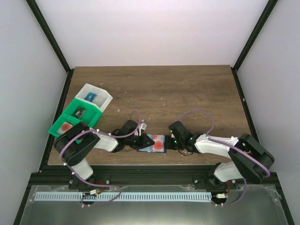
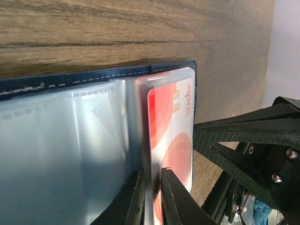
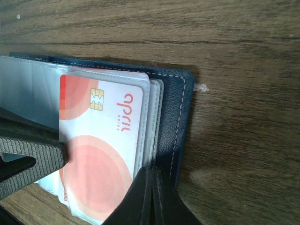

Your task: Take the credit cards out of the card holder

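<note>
The card holder (image 1: 148, 142), a dark blue wallet, lies open on the table between my two grippers. Its stitched edge (image 2: 93, 77) and clear plastic sleeves (image 2: 61, 150) fill the left wrist view. A credit card (image 2: 171, 136), pale with red-orange circles and a chip, lies on top of the sleeves (image 3: 103, 140). My left gripper (image 2: 152, 197) is nearly shut around the card's edge, along with a sleeve edge. My right gripper (image 3: 152, 187) is shut on the holder's cover (image 3: 176, 108) beside the sleeves. In the top view, the left gripper (image 1: 140, 142) and right gripper (image 1: 168, 140) face each other.
A white bin (image 1: 104, 99) and a green bin (image 1: 70, 117) stand at the left. The green bin's near compartment holds another card with a red-orange blotch (image 1: 65, 126). The table's near edge lies just behind the arms.
</note>
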Tool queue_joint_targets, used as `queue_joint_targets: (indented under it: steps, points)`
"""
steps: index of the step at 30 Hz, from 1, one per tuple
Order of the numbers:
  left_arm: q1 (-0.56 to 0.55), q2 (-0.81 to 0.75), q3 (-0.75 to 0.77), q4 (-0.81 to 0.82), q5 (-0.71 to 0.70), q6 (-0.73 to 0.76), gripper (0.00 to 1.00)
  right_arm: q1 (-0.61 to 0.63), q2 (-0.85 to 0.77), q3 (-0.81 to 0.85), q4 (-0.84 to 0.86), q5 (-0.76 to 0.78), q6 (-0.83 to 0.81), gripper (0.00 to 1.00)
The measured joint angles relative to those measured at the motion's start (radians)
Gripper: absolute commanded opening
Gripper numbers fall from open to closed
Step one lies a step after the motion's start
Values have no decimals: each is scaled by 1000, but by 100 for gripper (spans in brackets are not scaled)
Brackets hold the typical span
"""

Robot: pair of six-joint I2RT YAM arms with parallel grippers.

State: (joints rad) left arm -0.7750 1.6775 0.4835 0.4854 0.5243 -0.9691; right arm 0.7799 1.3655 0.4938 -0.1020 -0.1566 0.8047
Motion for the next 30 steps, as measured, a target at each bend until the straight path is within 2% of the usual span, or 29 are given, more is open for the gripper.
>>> queue_joint_targets:
  steps: [6, 25, 30]
  points:
    - [-2, 0, 0, 8, 1, -17, 0, 0, -4, -10, 14, -3, 0, 1]
    - [-10, -46, -1, -5, -7, -6, 0, -3, -19, -37, 50, 0, 16, 1]
    - [-11, -46, -1, -7, -3, 5, 0, -3, -74, -42, 2, 3, 12, 0]
